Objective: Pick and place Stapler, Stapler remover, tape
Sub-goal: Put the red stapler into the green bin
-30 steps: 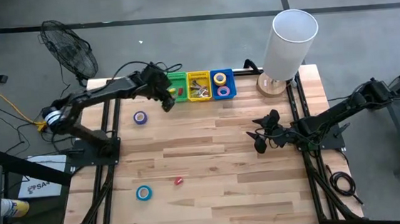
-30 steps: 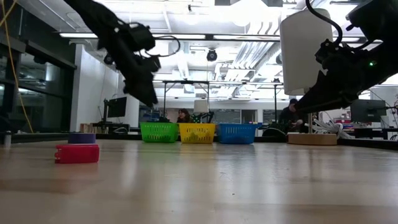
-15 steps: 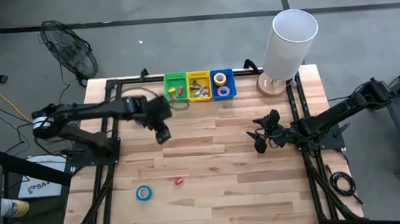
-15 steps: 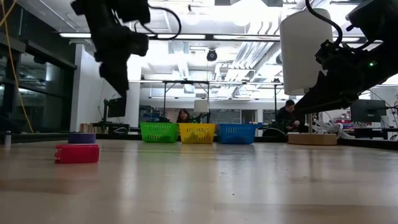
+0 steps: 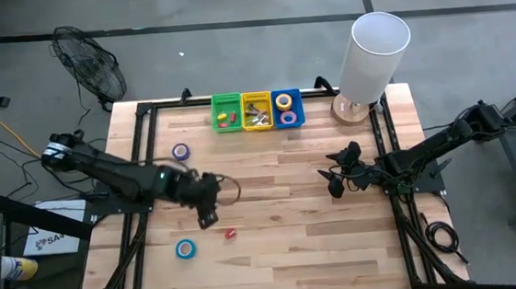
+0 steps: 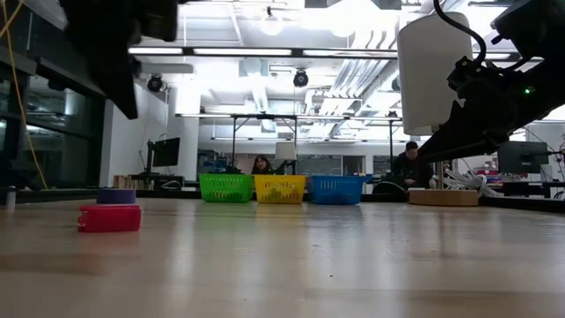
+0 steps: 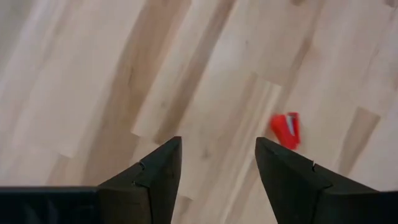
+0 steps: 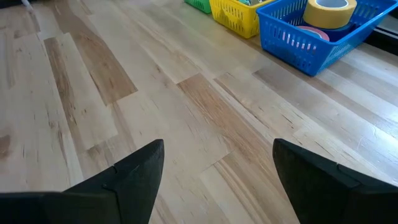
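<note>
A small red stapler [image 5: 231, 232] lies flat on the wooden table, also seen in the left wrist view [image 7: 286, 129] and the low view [image 6: 109, 218]. My left gripper [image 5: 207, 219] hovers open just left of it [image 7: 217, 180], touching nothing. A blue tape roll [image 5: 185, 250] lies near the stapler. A purple tape roll [image 5: 180, 151] lies farther back [image 6: 116, 195]. A yellow tape roll [image 8: 329, 11] and a pink one [image 8: 311, 34] sit in the blue basket [image 5: 287, 108]. My right gripper [image 5: 335, 181] waits open at the table's right [image 8: 217, 186].
A green basket [image 5: 227, 112], a yellow basket [image 5: 256, 110] with silvery pieces and the blue basket stand in a row at the far edge. A tall white cylinder [image 5: 375, 48] stands on a wooden base at the far right corner. Bare wood lies between the arms.
My left gripper has swung from the green basket at the far edge toward the near edge and now hangs beside the red stapler. The stapler and tape rolls have stayed put.
</note>
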{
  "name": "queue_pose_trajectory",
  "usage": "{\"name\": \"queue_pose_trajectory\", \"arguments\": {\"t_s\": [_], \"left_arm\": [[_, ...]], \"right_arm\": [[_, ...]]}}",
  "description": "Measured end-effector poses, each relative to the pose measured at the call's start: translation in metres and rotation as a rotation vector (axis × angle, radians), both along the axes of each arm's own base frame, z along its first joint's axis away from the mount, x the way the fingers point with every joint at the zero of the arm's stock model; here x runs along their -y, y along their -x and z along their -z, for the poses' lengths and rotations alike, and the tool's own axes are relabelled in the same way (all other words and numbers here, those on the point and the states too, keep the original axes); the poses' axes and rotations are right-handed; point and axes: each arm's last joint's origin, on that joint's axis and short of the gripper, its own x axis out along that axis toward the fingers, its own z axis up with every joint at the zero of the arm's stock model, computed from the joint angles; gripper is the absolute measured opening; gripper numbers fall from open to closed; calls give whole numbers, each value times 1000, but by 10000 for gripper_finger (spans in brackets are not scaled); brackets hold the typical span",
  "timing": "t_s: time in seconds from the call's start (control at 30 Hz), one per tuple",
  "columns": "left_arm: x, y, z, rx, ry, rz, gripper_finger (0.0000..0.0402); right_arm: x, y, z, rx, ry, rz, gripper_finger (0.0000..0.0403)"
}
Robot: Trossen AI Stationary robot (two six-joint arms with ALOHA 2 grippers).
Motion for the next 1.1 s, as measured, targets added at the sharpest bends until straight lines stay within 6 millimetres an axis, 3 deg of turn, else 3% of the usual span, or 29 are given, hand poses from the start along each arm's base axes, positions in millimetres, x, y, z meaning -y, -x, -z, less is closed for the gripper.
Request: {"name": "queue_pose_trajectory", "arguments": {"t_s": [0.27,0.53,1.1], "left_arm": [[42,1,22,-34,-39,-27,202],[70,-18,60,-77,-16,10,202],[86,-37,89,-66,52,56,202]], "right_arm": [[0,0,0,1,0,0,291],[0,0,0,5,-7,4,291],[-1,-1,0,-17,-13,-54,291]]}}
